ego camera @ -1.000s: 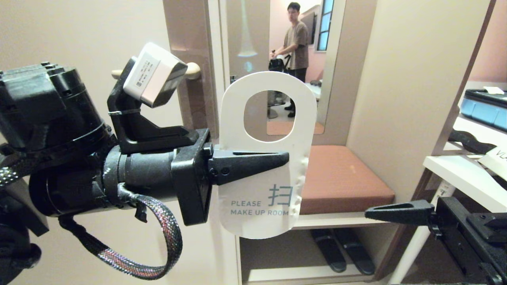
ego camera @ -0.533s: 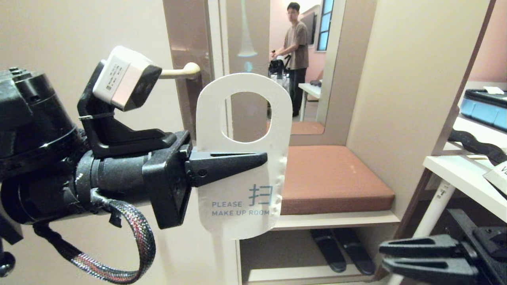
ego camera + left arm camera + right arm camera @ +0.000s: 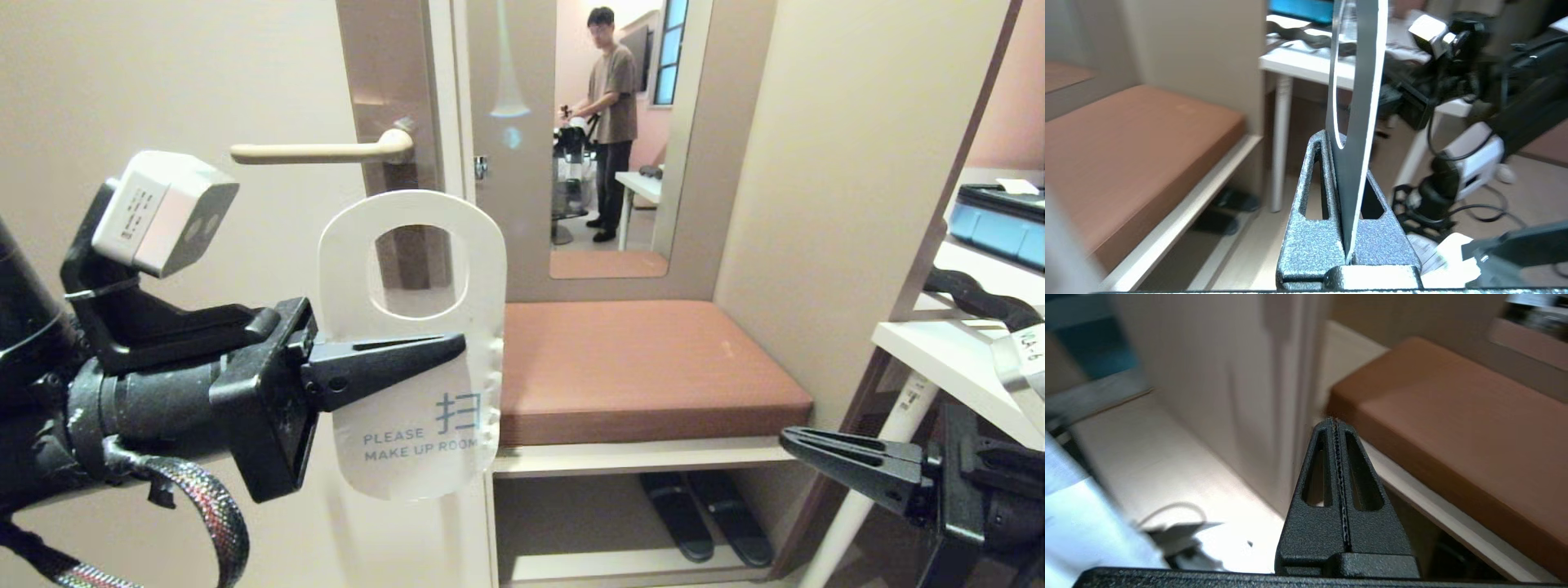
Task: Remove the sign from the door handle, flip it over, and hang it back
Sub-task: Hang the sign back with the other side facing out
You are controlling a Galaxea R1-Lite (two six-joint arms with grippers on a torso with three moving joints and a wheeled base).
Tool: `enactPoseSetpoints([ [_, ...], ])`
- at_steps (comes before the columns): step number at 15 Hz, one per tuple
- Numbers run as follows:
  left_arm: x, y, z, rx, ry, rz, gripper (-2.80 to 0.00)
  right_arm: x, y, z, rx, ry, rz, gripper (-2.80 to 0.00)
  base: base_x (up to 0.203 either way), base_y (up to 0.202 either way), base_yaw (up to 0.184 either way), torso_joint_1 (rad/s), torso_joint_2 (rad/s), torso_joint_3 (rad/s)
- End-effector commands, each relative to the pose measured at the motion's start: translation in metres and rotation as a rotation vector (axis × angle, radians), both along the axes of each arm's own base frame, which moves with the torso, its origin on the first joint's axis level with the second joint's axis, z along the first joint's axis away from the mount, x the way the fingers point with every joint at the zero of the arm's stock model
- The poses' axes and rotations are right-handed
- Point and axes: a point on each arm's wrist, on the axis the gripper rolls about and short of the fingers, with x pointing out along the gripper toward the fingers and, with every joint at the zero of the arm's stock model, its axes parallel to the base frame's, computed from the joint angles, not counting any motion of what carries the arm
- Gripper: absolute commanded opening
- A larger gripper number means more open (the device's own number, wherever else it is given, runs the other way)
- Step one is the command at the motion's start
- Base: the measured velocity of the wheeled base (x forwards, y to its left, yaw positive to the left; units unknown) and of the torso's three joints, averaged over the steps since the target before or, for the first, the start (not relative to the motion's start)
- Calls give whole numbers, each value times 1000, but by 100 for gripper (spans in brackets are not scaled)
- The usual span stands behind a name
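1. Sign (image 3: 412,343) is off the door handle (image 3: 318,151), just below it and a bit right, upright, white "MAKE UP ROOM" face toward us.
2. Left gripper (image 3: 392,367) pinches it mid-body under the round hole; right gripper (image 3: 824,457), far right of the handle, is pressed together, empty.
3. We judge a thin, stiff, slick card could pivot or slip during the flip.
4. Handle: slim, smooth cream lever; the hole may snag its tip.
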Motion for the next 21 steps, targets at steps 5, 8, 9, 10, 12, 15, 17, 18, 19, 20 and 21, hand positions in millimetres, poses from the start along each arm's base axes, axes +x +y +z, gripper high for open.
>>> enactPoseSetpoints([
  [5, -13, 39, -6, -6, -18, 156, -280, -15, -14, -20, 9, -9, -281, -280, 0, 0, 0, 0, 0, 0],
  [8, -18, 52, -5, -13, -36, 214, -280, -15, -33, -21, 13, -23, -431, -280, 0, 0, 0, 0, 0, 0],
  [9, -19, 55, -5, -14, -40, 233, -280, -15, -41, -20, 17, -32, -495, -280, 0, 0, 0, 0, 0, 0],
  [10, -19, 58, -4, -17, -45, 253, -280, -16, -50, -19, 20, -43, -567, -280, 0, 0, 0, 0, 0, 0],
  [12, -20, 63, -4, -18, -50, 280, -280, -29, -63, -22, 29, -70, -662, -280, 0, 0, 0, 0, 0, 0],
  [15, -20, 64, -6, -15, -44, 288, -280, -59, -66, -49, 14, -58, -667, -280, 0, 0, 0, 0, 0, 0],
  [17, -19, 65, -6, -14, -41, 289, -280, -74, -67, -54, 13, -57, -674, -280, 0, 0, 0, 0, 0, 0],
  [18, -19, 65, -7, -12, -37, 289, -280, -81, -67, -59, 7, -43, -677, -280, 0, 0, 0, 0, 0, 0],
  [19, -19, 65, -8, -11, -33, 293, -280, -90, -68, -64, -1, -24, -685, -280, 0, 0, 0, 0, 0, 0],
  [20, -19, 67, -10, -8, -27, 302, -280, -99, -69, -70, -8, -8, -698, -280, 0, 0, 0, 0, 0, 0],
  [21, -19, 68, -12, -6, -22, 307, -280, -110, -70, -75, -9, -6, -710, -280, 0, 0, 0, 0, 0, 0],
])
